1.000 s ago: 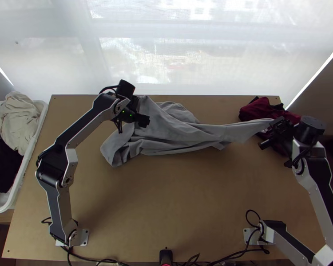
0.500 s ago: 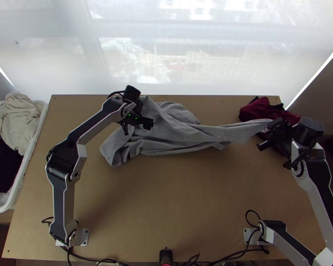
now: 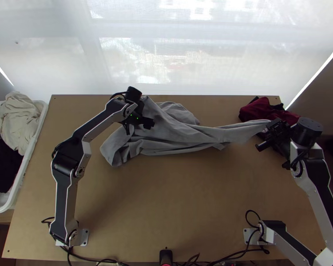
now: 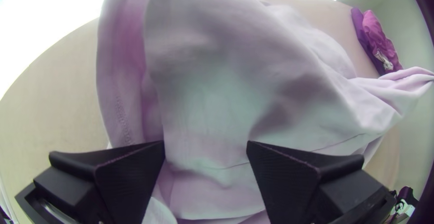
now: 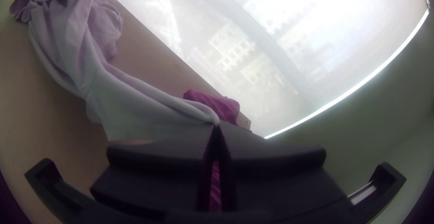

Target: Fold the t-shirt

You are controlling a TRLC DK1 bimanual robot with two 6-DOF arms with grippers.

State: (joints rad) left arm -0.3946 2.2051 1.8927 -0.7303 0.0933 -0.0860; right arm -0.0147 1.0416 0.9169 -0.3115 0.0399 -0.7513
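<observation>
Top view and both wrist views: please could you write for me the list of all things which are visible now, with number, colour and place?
T-shirt: one, grey, bunched along the table's far part, one end drawn out to the right tool
Table: one, light wooden, under the t-shirt
Dark red cloth: one pile, far right corner
Basket: one, white, at the table's left edge
Cream cloth: one heap, in the basket
Black cloth: one heap, in the basket, nearer
Cables: several, black, near edge
Left arm, right arm: two, silver-grey and black
Left tool: one, black, open over the t-shirt
Right tool: one, black, shut on the t-shirt's end
</observation>
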